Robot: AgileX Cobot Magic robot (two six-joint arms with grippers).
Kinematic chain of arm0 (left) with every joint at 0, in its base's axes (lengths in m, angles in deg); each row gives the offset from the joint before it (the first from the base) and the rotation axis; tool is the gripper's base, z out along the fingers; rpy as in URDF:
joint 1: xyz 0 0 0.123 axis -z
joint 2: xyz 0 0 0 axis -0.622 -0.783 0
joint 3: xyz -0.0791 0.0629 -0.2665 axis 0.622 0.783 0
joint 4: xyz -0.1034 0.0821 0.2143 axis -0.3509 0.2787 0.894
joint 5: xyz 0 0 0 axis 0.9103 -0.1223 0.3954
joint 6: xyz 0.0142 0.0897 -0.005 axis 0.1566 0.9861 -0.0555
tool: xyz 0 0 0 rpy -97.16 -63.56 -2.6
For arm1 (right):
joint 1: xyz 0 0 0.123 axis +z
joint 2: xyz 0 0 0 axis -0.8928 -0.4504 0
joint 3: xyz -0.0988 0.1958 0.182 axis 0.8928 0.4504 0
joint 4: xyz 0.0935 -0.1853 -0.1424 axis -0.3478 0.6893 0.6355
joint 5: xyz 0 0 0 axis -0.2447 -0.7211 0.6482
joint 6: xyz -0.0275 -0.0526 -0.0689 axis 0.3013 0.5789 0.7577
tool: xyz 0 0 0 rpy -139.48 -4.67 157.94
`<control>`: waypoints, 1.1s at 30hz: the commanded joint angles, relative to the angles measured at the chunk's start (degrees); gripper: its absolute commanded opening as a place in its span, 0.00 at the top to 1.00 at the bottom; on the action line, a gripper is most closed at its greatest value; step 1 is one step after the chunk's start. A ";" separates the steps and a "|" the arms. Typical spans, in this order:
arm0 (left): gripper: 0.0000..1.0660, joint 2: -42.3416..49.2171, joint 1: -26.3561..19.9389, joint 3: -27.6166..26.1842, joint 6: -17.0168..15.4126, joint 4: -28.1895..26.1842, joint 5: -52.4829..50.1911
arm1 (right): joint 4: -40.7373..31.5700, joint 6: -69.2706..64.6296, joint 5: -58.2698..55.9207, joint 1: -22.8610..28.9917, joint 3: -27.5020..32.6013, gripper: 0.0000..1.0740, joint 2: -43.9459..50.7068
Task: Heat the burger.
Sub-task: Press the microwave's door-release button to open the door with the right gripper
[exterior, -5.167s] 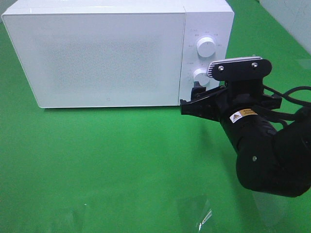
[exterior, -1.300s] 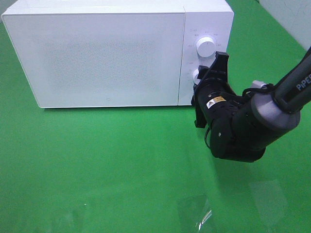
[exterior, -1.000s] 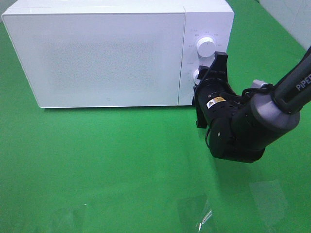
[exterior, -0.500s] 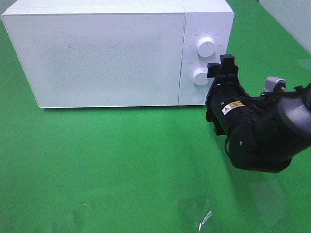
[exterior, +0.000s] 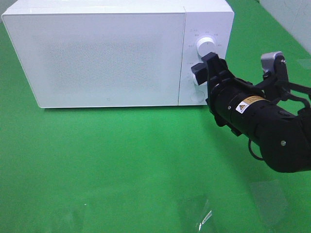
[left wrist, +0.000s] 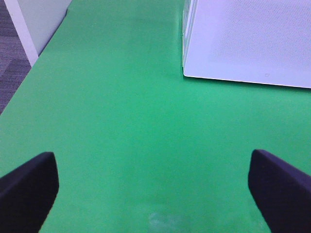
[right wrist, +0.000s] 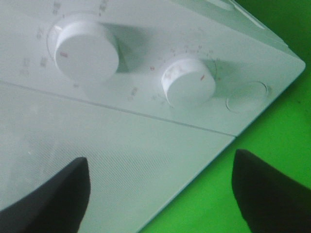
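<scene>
Right gripper at the microwave control panel, jaws apart, holding nothing. High view: one finger overlaps the lower knob; the upper knob shows clear above it. Right wrist view: both knobs and the round button lie plain between the spread fingers, none touched. Left gripper appears in the left wrist view only: jaws wide, empty, over the green table, with the microwave's lower front corner ahead. Door shut, front opaque. Burger in no view; its place cannot be told.
</scene>
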 commanded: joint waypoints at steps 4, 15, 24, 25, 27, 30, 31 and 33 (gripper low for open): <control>0.08 0.92 -0.11 0.23 -0.29 -0.23 -0.69 | 2.18 15.93 -16.67 -0.23 0.06 0.29 5.44; 0.08 0.92 -0.11 0.23 -0.29 -0.23 -0.69 | 2.18 41.88 -43.72 -0.23 -5.21 0.29 10.14; 0.08 0.92 -0.11 0.23 -0.29 -0.23 -0.69 | 12.03 51.11 -66.63 -0.23 -12.61 0.29 11.97; 0.08 0.92 -0.11 0.23 -0.29 -0.23 -0.69 | 16.73 51.11 -71.96 -0.23 -13.98 0.29 13.24; 0.08 0.92 -0.11 0.23 -0.29 -0.23 -0.69 | 20.57 51.11 -77.18 -0.23 -15.13 0.29 15.01; 0.08 0.92 -0.11 0.23 -0.29 -0.23 -0.69 | 24.58 51.11 -84.34 -0.11 -15.53 0.29 19.14; 0.08 0.92 -0.11 0.23 -0.29 -0.23 -0.69 | 24.58 51.11 -84.34 -0.11 -15.53 0.29 19.14; 0.08 0.92 -0.11 0.23 -0.29 -0.23 -0.69 | 26.18 51.11 -87.32 -0.11 -15.53 0.29 21.60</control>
